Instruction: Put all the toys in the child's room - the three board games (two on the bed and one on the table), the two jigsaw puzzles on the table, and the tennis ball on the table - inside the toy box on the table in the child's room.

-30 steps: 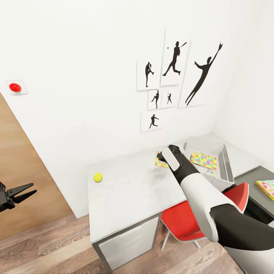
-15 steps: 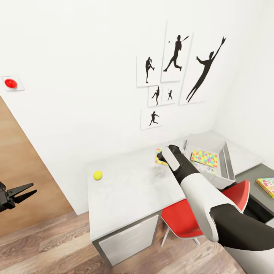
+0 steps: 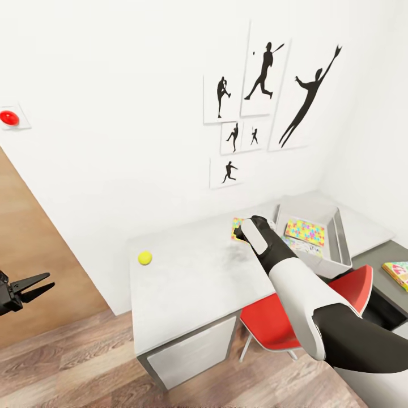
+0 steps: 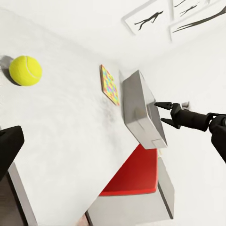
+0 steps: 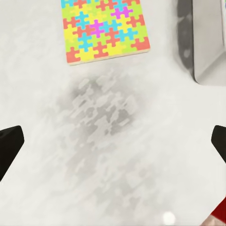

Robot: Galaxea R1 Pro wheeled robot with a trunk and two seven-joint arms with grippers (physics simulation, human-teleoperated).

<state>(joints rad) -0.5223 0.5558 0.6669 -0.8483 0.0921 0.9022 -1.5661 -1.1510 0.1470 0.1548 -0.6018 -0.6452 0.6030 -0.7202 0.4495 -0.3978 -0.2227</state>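
right gripper (image 5: 113, 141): jaws wide apart, holding nothing, over bare table (image 3: 187, 283)
right wrist: puzzle (image 5: 106, 28) flat beside toy box (image 5: 202, 42)
left gripper (image 3: 31, 286): open, empty, off the table's left edge

A red chair (image 3: 294, 323) is tucked under the desk on the right. Black silhouette posters (image 3: 266, 102) hang on the far white wall, and a red button (image 3: 8, 117) sits far left.

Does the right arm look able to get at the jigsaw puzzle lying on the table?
Probably yes: the right tool hangs open over bare table, and the jigsaw puzzle lies uncovered just ahead, beside the toy box.
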